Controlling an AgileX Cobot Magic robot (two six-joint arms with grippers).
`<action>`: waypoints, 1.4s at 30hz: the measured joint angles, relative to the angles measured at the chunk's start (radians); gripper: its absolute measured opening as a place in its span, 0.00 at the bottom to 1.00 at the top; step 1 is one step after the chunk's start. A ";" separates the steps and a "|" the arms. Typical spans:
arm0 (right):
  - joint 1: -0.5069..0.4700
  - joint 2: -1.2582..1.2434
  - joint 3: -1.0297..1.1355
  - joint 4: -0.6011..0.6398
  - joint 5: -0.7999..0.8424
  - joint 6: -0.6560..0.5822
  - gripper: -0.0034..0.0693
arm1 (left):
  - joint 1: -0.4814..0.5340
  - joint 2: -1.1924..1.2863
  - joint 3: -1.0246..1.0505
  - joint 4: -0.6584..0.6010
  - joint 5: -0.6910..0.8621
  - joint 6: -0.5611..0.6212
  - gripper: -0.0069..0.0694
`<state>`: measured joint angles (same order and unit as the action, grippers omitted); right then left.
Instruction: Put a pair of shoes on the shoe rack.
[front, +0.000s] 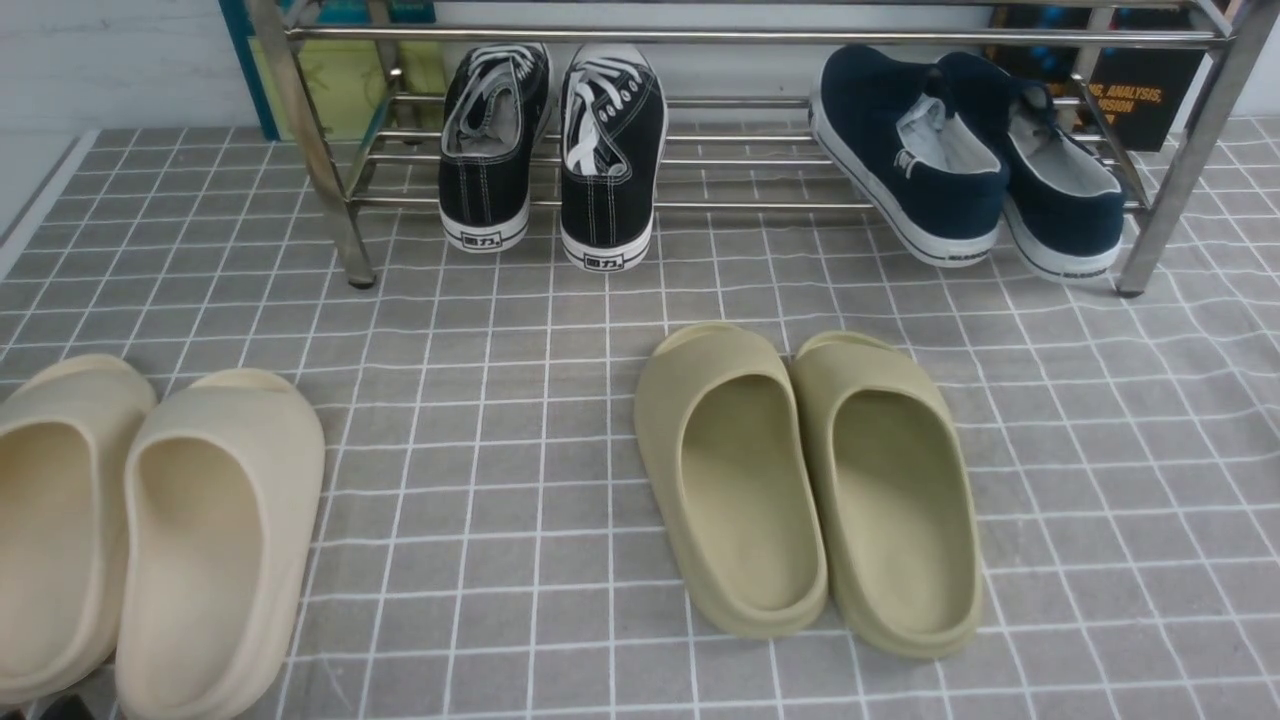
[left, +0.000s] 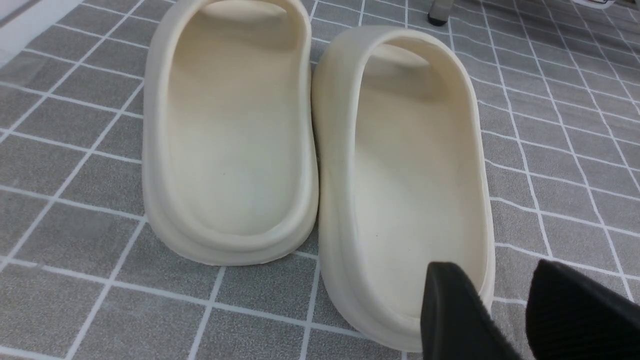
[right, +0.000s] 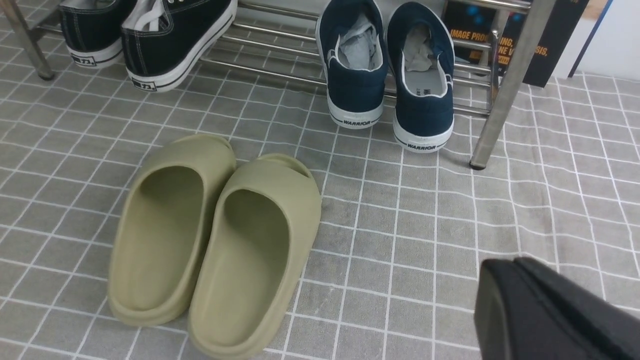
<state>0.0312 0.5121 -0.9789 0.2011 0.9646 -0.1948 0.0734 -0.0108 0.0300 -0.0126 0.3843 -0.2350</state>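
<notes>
On the lower bars of the shoe rack (front: 760, 205), at its right end, the pair of shoes (front: 965, 165) rests heels outward, so the spread left tool (left: 505, 312) and pressed-together right tool (right: 520, 300) should probably just retreat without nudging anything.

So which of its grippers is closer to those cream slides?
Left. The left gripper, open, hovers right over the heel of one of the cream slides. The right gripper, shut, sits over by the olive slides.
</notes>
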 joint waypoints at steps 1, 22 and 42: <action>0.000 -0.001 0.000 0.002 0.000 0.001 0.06 | 0.000 0.000 0.000 0.000 0.000 0.000 0.40; 0.000 -0.373 0.683 -0.166 -0.727 0.182 0.04 | 0.000 0.000 0.000 0.000 0.000 0.000 0.40; -0.060 -0.522 1.006 -0.330 -0.679 0.372 0.04 | 0.000 0.000 0.000 0.000 0.000 0.000 0.40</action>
<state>-0.0289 -0.0102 0.0269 -0.1289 0.2854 0.1772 0.0734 -0.0108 0.0300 -0.0126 0.3840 -0.2350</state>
